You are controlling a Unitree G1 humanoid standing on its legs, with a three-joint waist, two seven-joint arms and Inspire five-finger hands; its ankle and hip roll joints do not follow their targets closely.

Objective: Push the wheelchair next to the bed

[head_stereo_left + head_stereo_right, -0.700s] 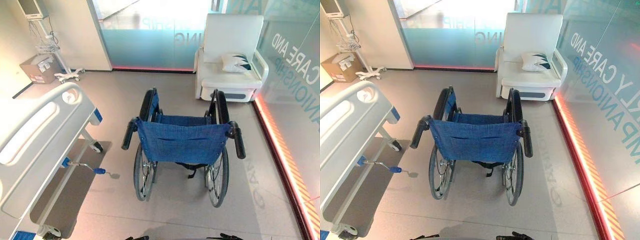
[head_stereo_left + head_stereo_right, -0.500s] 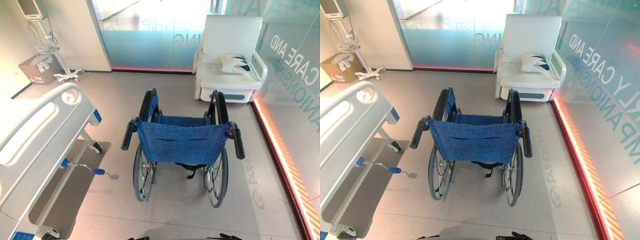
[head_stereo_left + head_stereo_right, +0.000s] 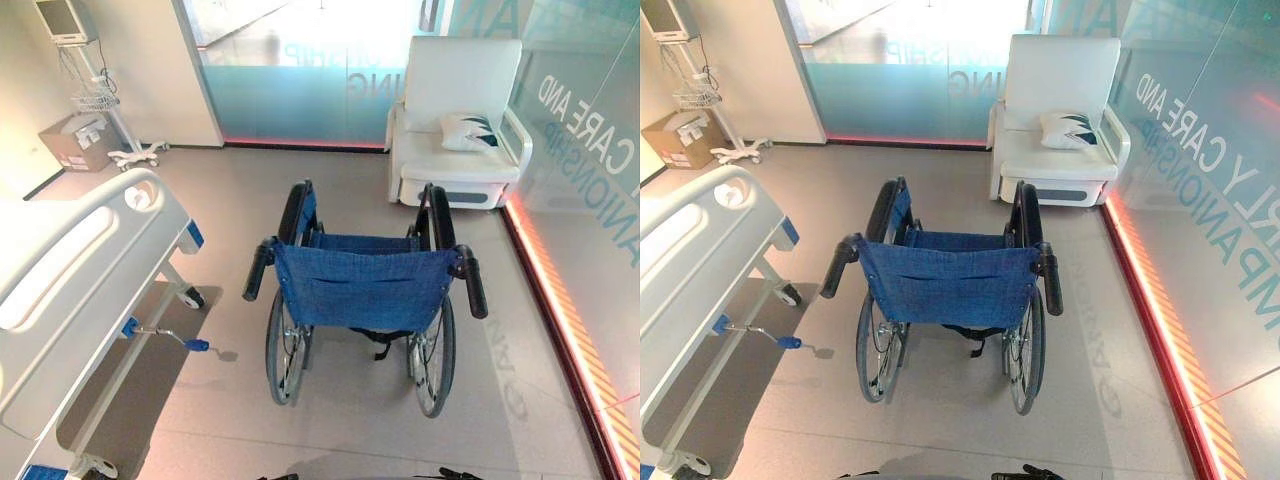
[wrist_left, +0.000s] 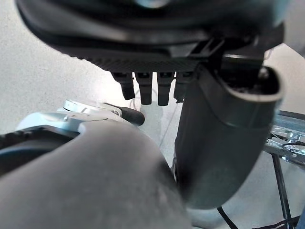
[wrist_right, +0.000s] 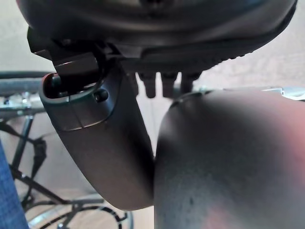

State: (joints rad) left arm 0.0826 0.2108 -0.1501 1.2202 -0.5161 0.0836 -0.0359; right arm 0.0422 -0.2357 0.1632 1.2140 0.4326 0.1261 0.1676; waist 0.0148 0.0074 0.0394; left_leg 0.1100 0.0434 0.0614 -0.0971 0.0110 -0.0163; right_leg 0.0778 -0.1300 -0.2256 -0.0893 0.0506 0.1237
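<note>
Left eye view showed the wheelchair (image 3: 365, 300) mid-frame, well apart from the bed (image 3: 70, 270) at left, unpushed; each robot hand (image 4: 157, 88) hung with fingers relaxed, holding nothing.

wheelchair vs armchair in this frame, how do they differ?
The wheelchair has a blue fabric back and big spoked wheels; the armchair is white, padded, with no wheels showing. The wheelchair stands mid-floor with its back to the camera; the armchair faces the camera from the far wall by the glass. The wheelchair's seat is bare; the armchair holds a pillow. Nobody sits in either one.
</note>
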